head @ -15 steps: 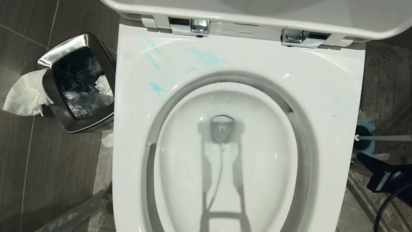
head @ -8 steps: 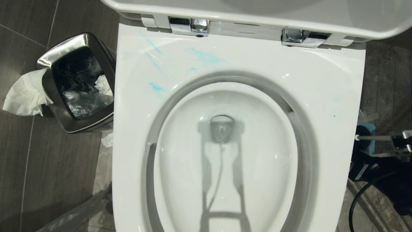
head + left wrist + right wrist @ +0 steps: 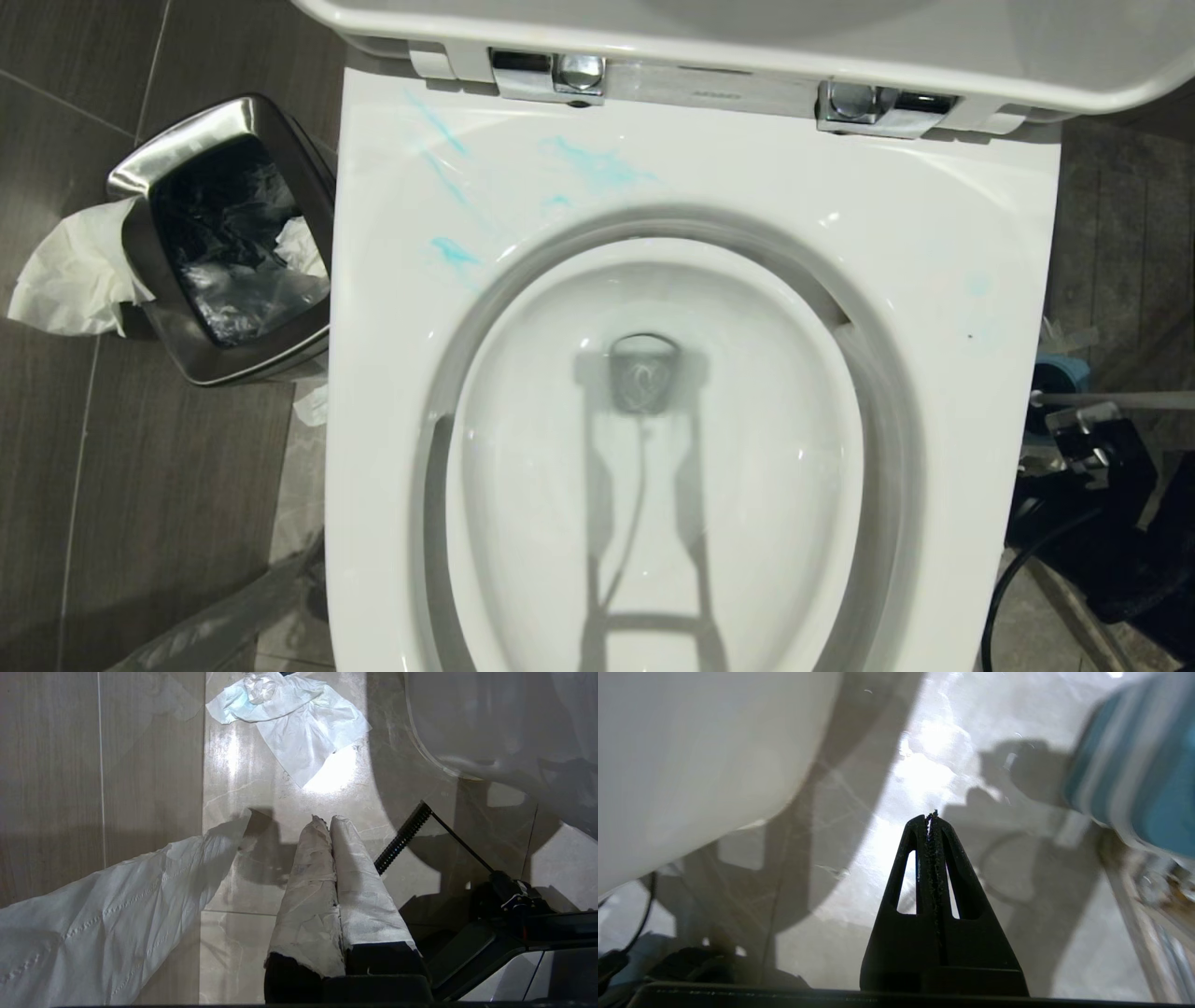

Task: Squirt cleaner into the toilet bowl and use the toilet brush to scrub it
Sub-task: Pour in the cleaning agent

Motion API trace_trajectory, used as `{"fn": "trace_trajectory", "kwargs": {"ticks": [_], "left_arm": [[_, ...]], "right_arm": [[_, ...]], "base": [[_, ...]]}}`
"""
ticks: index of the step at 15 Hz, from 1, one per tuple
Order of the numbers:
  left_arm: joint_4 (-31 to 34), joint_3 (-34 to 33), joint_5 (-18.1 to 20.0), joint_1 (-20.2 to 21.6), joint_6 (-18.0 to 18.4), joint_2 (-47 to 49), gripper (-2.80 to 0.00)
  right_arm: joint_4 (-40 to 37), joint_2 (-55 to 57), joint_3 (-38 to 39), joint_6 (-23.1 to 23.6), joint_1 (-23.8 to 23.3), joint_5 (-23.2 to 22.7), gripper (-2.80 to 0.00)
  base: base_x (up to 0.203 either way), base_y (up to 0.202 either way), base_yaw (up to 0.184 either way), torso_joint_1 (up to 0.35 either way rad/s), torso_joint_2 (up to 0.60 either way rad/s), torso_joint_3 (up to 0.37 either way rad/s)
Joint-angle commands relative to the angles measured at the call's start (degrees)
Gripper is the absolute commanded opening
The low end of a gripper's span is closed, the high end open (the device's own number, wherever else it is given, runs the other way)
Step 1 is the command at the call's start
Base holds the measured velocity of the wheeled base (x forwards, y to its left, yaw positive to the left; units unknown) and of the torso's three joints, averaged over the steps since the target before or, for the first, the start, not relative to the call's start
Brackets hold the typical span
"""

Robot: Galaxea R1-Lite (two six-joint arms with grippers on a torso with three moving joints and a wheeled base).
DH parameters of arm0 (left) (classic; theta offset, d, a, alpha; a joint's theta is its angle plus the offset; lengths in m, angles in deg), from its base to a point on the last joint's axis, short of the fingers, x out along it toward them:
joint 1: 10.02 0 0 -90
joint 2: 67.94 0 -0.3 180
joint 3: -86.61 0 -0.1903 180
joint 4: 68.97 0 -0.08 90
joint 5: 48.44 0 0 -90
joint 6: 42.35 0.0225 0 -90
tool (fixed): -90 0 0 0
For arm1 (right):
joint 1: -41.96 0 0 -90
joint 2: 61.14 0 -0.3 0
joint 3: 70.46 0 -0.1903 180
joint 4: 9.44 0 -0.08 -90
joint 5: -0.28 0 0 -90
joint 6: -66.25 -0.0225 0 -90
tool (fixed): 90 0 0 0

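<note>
Toilet bowl [image 3: 691,448] centre frame, lid up, cleaner [image 3: 597,168] streaked on rear rim. Toilet brush [image 3: 1111,399] handle low on right beside bowl. Right end effector [image 3: 931,816] clenched, empty, near striped holder [image 3: 1139,770]. Left end effector [image 3: 329,821] clenched, over floor.

Dark grey floor tiles [image 3: 112,523] with pale grout lines lie underfoot. A square steel waste bin [image 3: 229,243] with a black liner stands on them, crumpled white tissue [image 3: 75,275] hanging beside it. Bright glare falls on glossy marbled tile [image 3: 243,779].
</note>
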Motion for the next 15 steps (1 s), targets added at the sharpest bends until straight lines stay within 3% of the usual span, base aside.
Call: {"fn": "trace_trajectory", "kwargs": {"ticks": [1,2,10,15], "left_arm": [[0.01,0.0,0.02,0.0,0.01,0.09,-2.8],[0.01,0.0,0.02,0.0,0.01,0.09,-2.8],[0.01,0.0,0.02,0.0,0.01,0.09,-2.8],[0.01,0.0,0.02,0.0,0.01,0.09,-2.8]], "right_arm": [[0.98,0.65,0.02,0.06,-0.06,-0.46,-2.8],[0.98,0.65,-0.15,0.06,-0.06,-0.46,0.0],[0.98,3.26,-6.09,-0.93,-0.55,1.56,0.0],[0.98,4.69,-6.91,3.09,-0.83,4.39,0.0]], "base": [[0.0,0.0,0.0,0.0,0.0,0.0],[0.0,0.0,0.0,0.0,0.0,0.0],[0.0,0.0,0.0,0.0,0.0,0.0],[0.0,0.0,0.0,0.0,0.0,0.0]]}}
